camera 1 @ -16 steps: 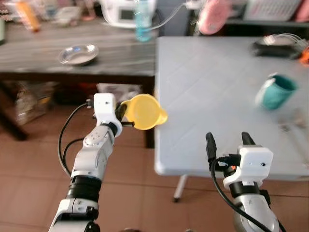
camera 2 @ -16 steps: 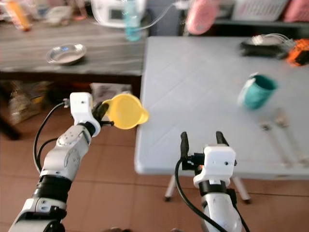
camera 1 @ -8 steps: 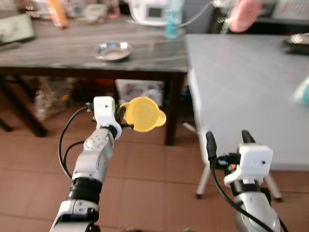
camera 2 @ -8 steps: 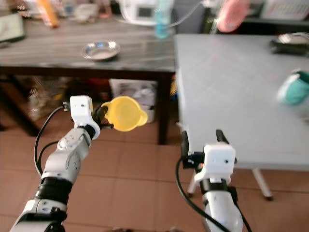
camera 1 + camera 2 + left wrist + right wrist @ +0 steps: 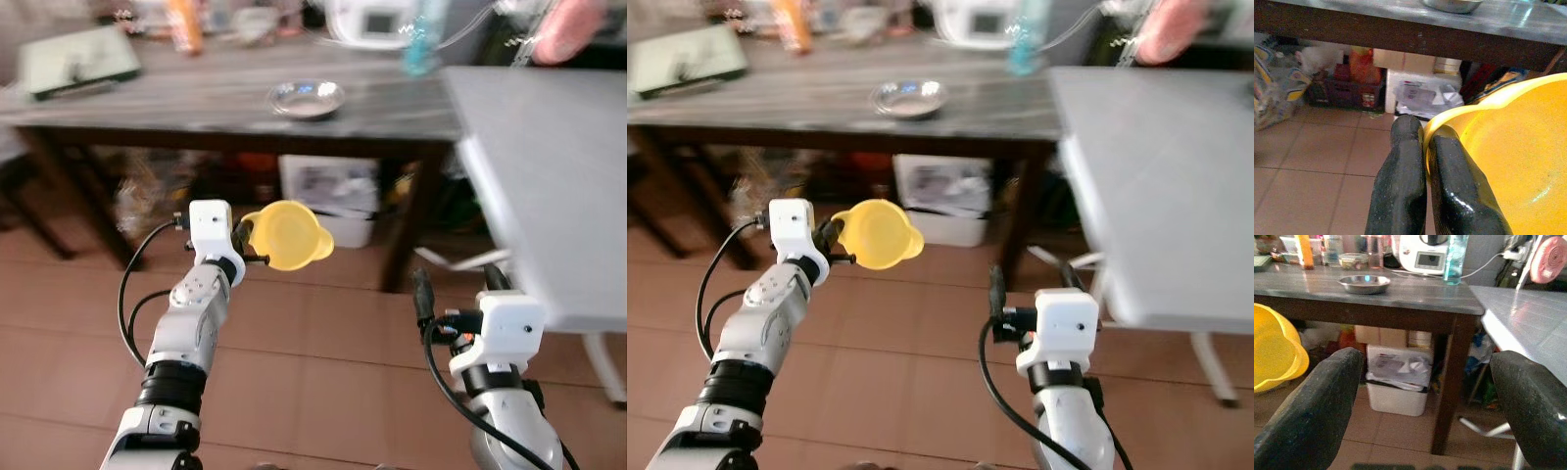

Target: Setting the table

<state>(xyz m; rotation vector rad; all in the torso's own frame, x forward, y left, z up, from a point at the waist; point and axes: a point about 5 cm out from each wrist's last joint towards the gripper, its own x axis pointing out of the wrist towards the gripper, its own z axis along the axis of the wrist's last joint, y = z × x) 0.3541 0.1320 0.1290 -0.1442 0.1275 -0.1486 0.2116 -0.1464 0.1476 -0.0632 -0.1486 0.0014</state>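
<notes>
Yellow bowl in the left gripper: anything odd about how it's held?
Somewhat. The left gripper pinches the yellow bowl only by its rim, so the bowl hangs tipped on its side over the tiled floor rather than level. No spill or damage is visible.

No legible text, labels or numbers.

The white appliance on the dark counter, well beyond the right hand, has a small grey display, but its characters are too blurred to read. The orange bottle and the white bin under the counter carry no lettering that can be made out.
</notes>
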